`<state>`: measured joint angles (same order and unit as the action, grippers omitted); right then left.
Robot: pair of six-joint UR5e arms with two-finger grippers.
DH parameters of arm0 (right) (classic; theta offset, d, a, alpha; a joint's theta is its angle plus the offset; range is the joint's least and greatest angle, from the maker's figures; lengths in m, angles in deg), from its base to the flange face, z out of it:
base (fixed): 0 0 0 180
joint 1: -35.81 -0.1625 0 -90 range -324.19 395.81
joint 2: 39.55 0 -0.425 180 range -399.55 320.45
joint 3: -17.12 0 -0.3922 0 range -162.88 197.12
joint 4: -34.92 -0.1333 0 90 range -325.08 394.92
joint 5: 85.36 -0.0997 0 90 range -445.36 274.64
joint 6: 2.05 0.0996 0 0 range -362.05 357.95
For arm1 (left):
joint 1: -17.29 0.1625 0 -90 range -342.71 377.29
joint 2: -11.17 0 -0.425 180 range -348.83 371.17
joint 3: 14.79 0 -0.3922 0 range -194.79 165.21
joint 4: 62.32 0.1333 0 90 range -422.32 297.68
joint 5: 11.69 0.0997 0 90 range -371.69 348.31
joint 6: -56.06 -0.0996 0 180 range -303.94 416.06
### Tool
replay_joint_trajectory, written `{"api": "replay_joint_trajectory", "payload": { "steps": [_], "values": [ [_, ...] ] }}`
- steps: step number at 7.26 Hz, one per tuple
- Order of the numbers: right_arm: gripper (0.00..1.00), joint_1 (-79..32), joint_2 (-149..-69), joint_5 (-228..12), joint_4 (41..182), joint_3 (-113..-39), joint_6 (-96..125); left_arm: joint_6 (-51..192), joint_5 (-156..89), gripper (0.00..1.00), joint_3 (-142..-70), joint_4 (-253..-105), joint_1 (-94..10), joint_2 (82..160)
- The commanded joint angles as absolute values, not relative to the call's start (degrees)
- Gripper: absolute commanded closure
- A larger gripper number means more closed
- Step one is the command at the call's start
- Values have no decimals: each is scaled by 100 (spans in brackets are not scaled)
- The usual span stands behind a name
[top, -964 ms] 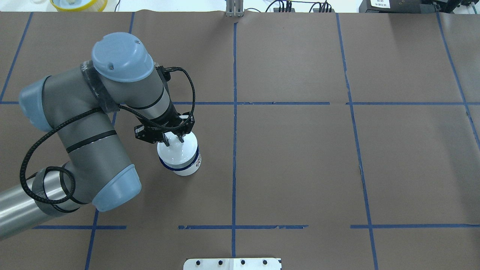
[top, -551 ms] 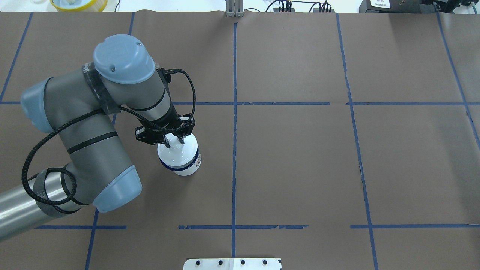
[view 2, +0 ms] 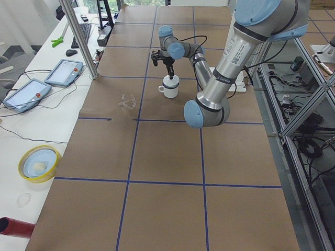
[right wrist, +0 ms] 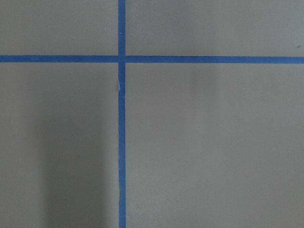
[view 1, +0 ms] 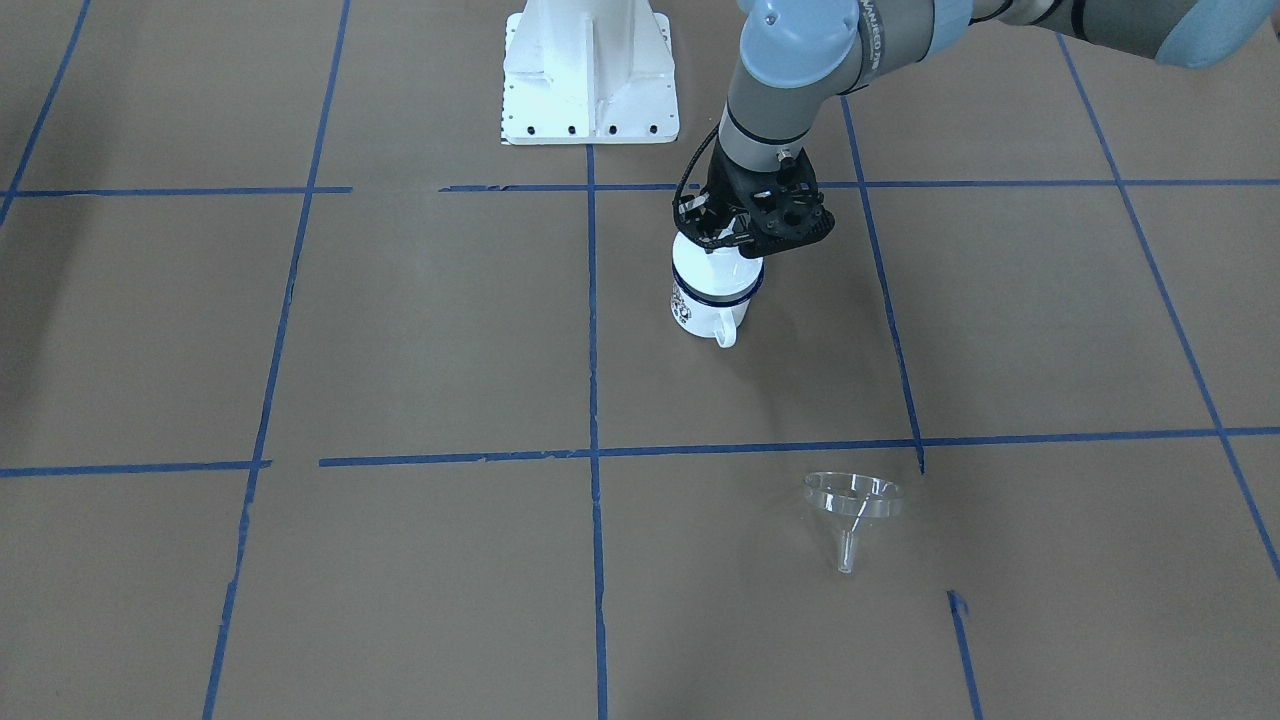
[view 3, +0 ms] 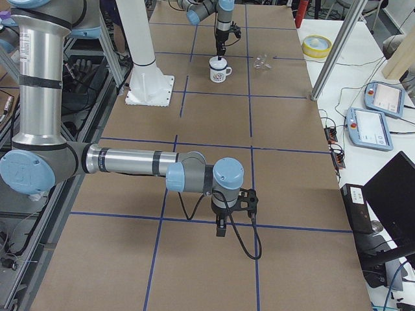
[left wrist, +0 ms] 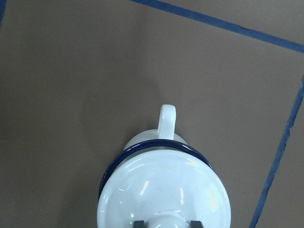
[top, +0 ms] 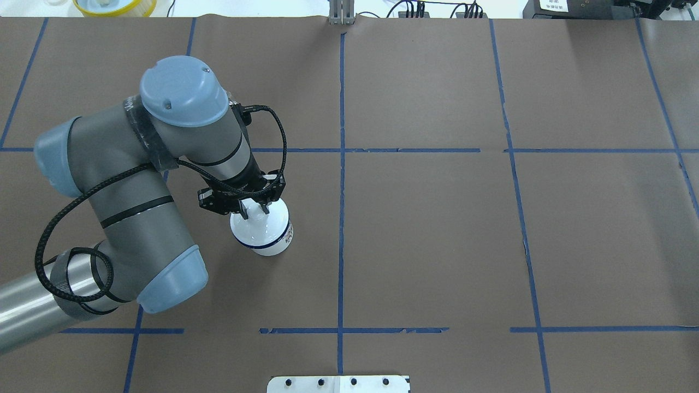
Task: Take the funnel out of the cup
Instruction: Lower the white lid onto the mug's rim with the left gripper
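Note:
The clear funnel [view 1: 852,497] lies on the brown table by itself, well apart from the cup; it also shows in the exterior left view [view 2: 127,100] and the exterior right view [view 3: 262,61]. The arm hides it in the overhead view. The white cup [view 1: 712,295] with a dark blue rim [left wrist: 114,166] stands upright, covered by a white knobbed lid [top: 256,225]. My left gripper [top: 253,208] is right above the cup, its fingers [left wrist: 138,223] closed on the lid's knob. My right gripper [view 3: 220,230] hangs over bare table far from the cup; it is open.
The white robot base plate [view 1: 588,70] stands behind the cup. A yellow bowl [top: 114,5] sits past the table's far left edge. Blue tape lines [right wrist: 121,142] mark the brown table cover. Two tablets [view 2: 21,94] lie on the side bench.
My left arm has shifted slightly and the gripper has settled a little lower with the lid. The cup stays in place.

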<state>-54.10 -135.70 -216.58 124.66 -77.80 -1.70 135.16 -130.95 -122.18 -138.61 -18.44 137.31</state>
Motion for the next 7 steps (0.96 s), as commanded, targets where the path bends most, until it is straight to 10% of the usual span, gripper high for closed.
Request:
{"api": "replay_joint_trajectory", "payload": {
  "steps": [1,6,7],
  "values": [
    [0,-5410,-13570,-21658,12466,-7780,-170,13516,-13095,100,-12236,-13861,-1839,13703],
    [0,-5410,-13570,-21658,12466,-7780,-170,13507,-13078,98,-12175,-13878,-1821,13694],
    [0,-5410,-13570,-21658,12466,-7780,-170,13516,-13078,33,-12140,-13983,-1821,13685]
  ]
}}
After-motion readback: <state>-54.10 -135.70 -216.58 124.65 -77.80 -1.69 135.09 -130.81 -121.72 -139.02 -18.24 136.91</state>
